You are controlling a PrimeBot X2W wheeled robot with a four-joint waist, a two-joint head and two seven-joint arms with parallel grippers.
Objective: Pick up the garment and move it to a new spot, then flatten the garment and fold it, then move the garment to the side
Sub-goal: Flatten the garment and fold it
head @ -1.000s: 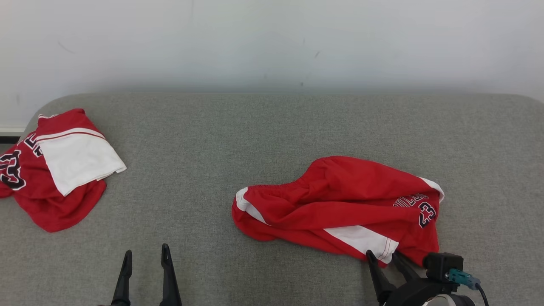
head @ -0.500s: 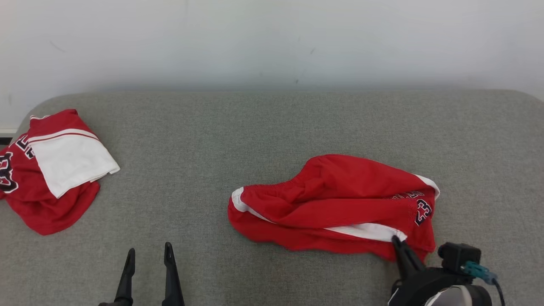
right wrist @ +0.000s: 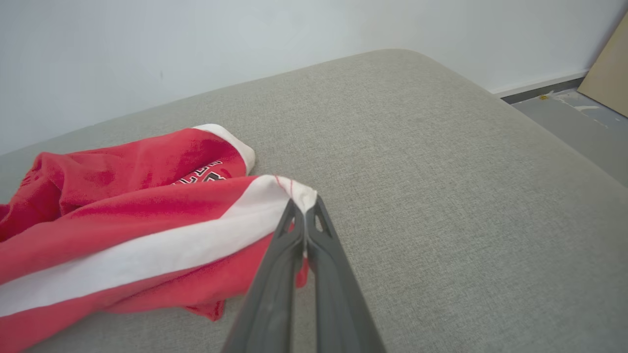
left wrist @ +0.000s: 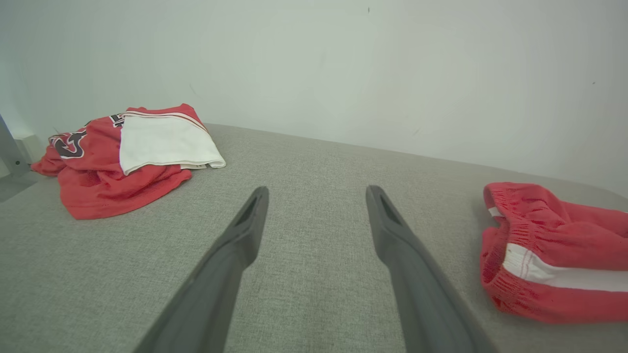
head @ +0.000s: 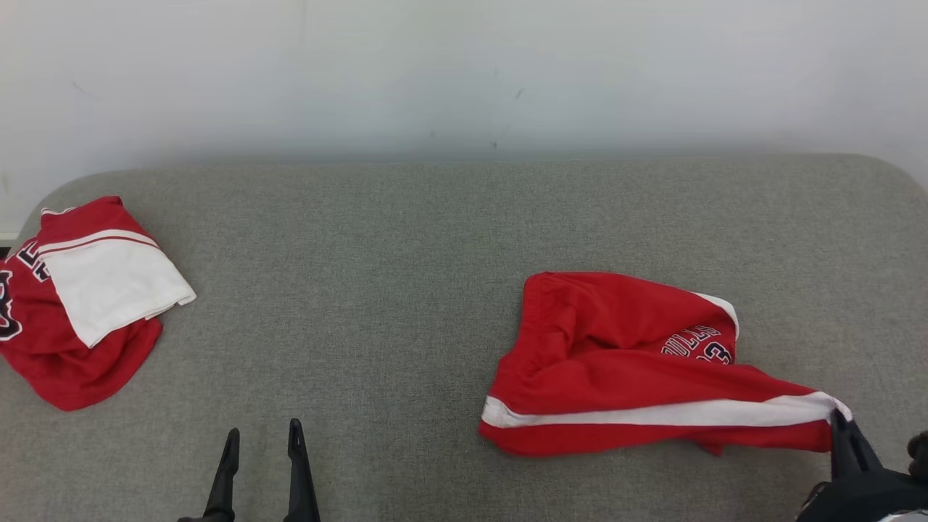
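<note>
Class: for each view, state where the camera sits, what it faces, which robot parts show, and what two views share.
Head view: on the head, facing down at the grey cushion; left gripper, right gripper below.
Left wrist view: along its open fingers toward the wall.
Right wrist view: along shut fingers pinching the red shorts.
Shared: the red shorts.

Bright, even, diffuse light; soft shadows; wrist views wide-angle distorted.
</note>
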